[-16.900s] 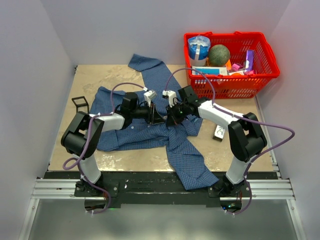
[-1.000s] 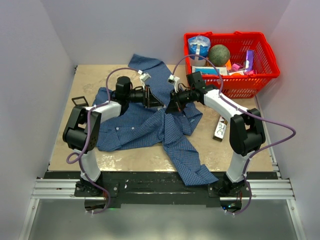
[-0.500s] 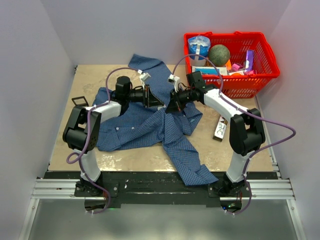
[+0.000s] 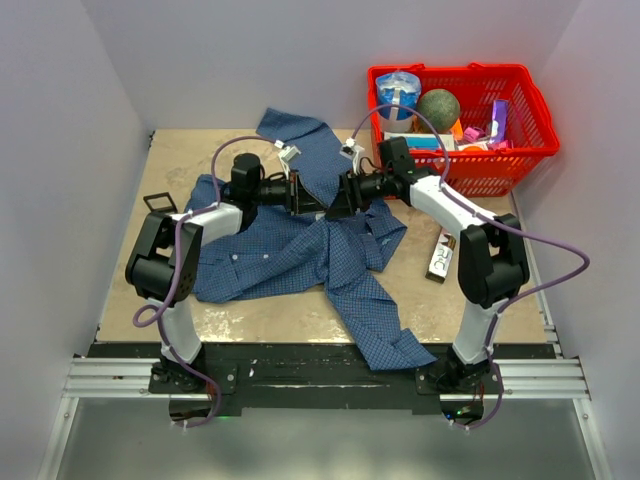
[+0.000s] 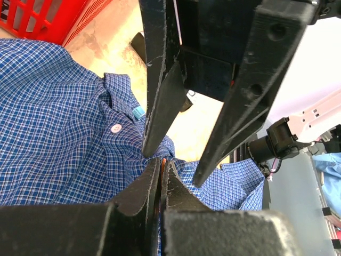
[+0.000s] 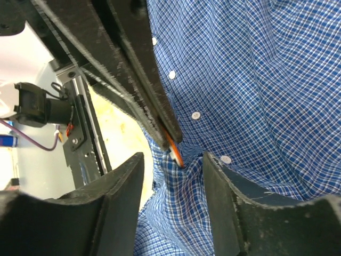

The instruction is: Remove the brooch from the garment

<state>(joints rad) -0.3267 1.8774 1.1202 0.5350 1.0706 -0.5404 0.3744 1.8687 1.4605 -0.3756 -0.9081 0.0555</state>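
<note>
A: Tan bench (image 4: pixel 180 160), grey walls (image 4: pixel 250 60), a red basket (image 4: pixel 520 100) at the far right corner. Where's the brooch (image 6: pixel 173 148)?

B: Mid-shirt (image 4: pixel 270 255), beside the button row (image 6: pixel 196 115), where the cloth puckers up. It shows as an orange sliver.

A: Held?

B: The left claw (image 5: pixel 160 165) is pinched tight on it, fingers nearly touching. The right claw (image 6: pixel 173 157) faces it, spread wide, one finger on each side of the pucker, gripping nothing.

I see a tan, mottled table (image 4: pixel 185 150) boxed in by plain pale walls (image 4: pixel 250 50) at the back and both sides. A metal rail (image 4: pixel 105 378) runs along its near edge, grey floor (image 4: pixel 320 445) below.
</note>
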